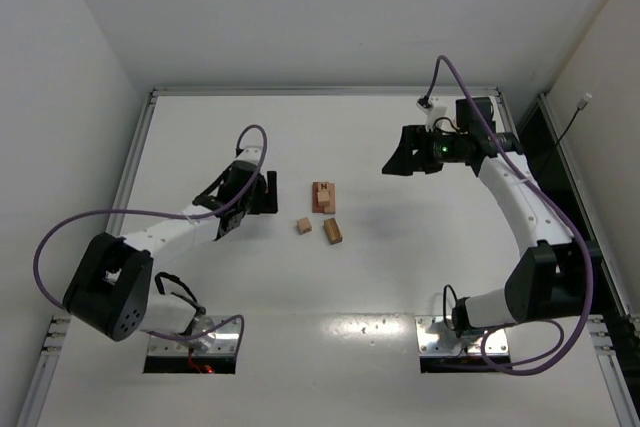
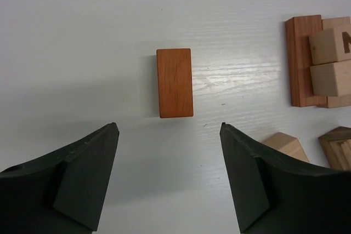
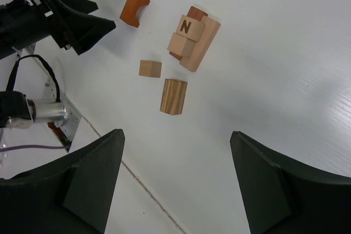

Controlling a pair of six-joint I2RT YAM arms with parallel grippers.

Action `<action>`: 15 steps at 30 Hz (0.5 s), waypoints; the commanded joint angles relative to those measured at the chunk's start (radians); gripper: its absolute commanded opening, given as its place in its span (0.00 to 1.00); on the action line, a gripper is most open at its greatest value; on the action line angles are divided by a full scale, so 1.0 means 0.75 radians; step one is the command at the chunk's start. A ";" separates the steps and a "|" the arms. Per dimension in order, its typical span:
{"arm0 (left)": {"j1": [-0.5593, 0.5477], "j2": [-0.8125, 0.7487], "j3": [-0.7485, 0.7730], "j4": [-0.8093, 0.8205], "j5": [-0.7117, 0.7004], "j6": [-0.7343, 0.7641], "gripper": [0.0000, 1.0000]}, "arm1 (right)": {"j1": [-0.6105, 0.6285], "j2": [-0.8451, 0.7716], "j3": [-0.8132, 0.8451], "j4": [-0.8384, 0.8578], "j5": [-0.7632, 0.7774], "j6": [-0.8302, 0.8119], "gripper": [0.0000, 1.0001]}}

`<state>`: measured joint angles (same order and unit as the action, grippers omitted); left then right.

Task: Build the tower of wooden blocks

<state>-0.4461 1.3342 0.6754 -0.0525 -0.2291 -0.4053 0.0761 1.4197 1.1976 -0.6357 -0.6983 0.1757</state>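
1 reddish-orange block [image 2: 175,83] lies just ahead of the left tool [image 2: 168,131], whose jaws stand apart.

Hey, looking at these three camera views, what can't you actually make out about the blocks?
- Top view: the reddish-orange block does not show; the left gripper seems to cover it.
- Left wrist view: the block stack is cut by the right edge, its lettered cube too.
- Left wrist view: the striped block is cut by the right edge.
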 commanded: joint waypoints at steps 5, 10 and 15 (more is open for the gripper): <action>-0.011 0.090 0.040 0.119 0.021 -0.018 0.72 | 0.009 -0.030 -0.004 0.050 -0.016 -0.026 0.75; -0.023 0.201 0.116 0.107 -0.020 -0.018 0.70 | 0.009 -0.017 -0.004 0.050 -0.016 -0.026 0.75; -0.023 0.311 0.189 0.094 -0.032 -0.030 0.66 | 0.009 -0.017 -0.004 0.050 -0.016 -0.026 0.75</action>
<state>-0.4530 1.5414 0.7650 -0.0132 -0.2348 -0.4095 0.0761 1.4197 1.1931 -0.6292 -0.6979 0.1753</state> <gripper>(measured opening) 0.668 0.750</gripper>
